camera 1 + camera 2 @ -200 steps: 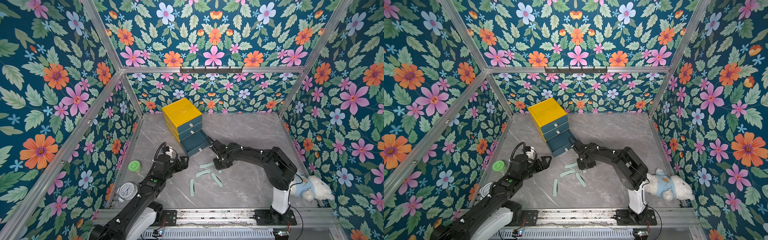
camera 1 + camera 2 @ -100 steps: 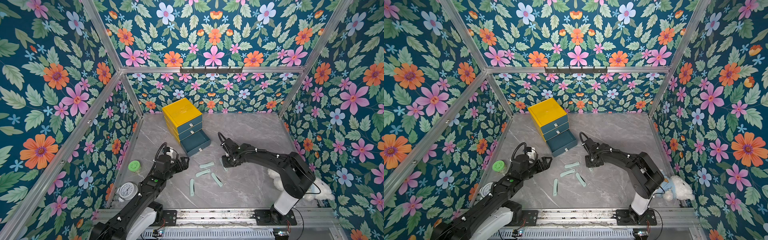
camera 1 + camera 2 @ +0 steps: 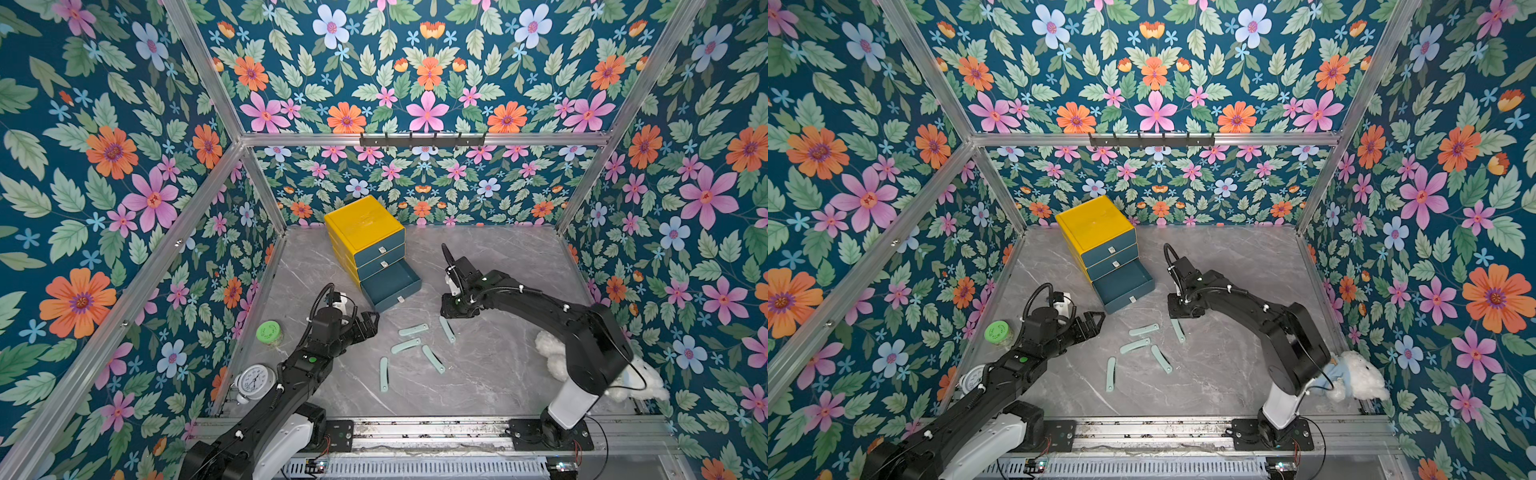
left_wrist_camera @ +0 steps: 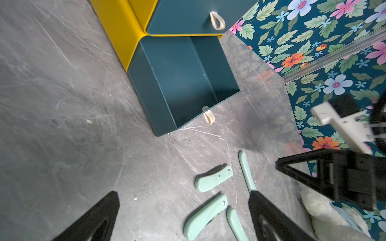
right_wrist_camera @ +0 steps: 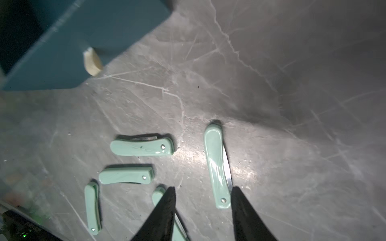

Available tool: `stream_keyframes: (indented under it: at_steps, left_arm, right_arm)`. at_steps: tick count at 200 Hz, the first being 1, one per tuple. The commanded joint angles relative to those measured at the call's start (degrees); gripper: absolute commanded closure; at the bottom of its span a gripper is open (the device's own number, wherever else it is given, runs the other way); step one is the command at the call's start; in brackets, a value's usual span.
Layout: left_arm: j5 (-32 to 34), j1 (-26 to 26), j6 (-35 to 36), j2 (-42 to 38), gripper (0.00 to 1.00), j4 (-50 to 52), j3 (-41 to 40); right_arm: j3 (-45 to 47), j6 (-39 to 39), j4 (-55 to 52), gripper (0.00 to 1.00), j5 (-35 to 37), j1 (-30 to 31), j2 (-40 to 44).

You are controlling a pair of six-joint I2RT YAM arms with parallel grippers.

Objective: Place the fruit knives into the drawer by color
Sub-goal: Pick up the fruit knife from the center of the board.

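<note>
Mint knives [image 3: 406,345], five, lie loose on the marble table [image 3: 498,374] at lower centre of both top views, just below the pulled-out bottom drawer [image 3: 388,282], which looks empty. Right gripper [image 5: 203,188] hovers spread over one end of the rightmost knife [image 5: 216,162], not pinching; left gripper [image 4: 182,193] gapes, empty. Risk: flat slick handle skids or spins when jaws close; its blade edge peeks out and may swing open; a finger could snag the neighbour knife [image 5: 157,195]. Neighbour half hidden under that finger; shut drawers' contents unseen.
</note>
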State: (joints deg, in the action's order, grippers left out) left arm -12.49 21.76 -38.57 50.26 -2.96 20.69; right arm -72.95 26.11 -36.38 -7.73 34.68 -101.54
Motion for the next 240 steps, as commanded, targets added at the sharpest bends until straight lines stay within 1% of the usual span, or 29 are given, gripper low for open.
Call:
stream_keyframes:
  at_steps: [1,19,73,113,125,137,177,199,240]
  left_arm:
    - [-0.1,0.0,0.4,-0.1,0.01,0.0,0.3]
    - [-0.1,0.0,0.6,-0.2,0.01,0.2,0.3]
    - [0.6,0.0,1.0,-0.1,0.01,0.3,-0.3]
    - [0.6,-0.1,1.3,1.0,0.01,-0.1,-0.4]
    - [0.7,0.0,1.3,1.2,0.01,-0.3,-0.4]
    - [0.7,-0.1,1.3,1.4,0.01,-0.4,-0.4]
    - [0.2,-0.1,1.3,1.9,0.01,-0.3,-0.1]
    - [-0.1,-0.1,1.3,1.9,0.01,-0.1,0.1]
    - [-0.4,0.0,1.2,1.9,0.01,0.4,0.7]
  right_arm:
    - [-4.0,-3.3,-6.8,0.53,-2.2,0.0,-4.6]
    - [-6.7,-4.9,-8.7,0.53,-1.9,0.0,-8.2]
    - [-10.3,-7.8,-11.3,0.56,4.0,0.3,-14.6]
    - [-13.0,-10.1,-14.8,0.57,10.5,4.1,-18.4]
    - [-13.2,-10.3,-15.1,0.57,10.8,4.6,-19.4]
    - [-12.9,-9.8,-14.5,0.61,10.0,4.6,-19.9]
    - [-10.1,-9.0,-10.7,0.73,5.8,2.7,-19.2]
    - [-9.2,-9.0,-9.1,0.82,6.3,2.0,-17.9]
    - [-5.2,-8.4,0.8,0.88,5.9,1.9,-9.2]
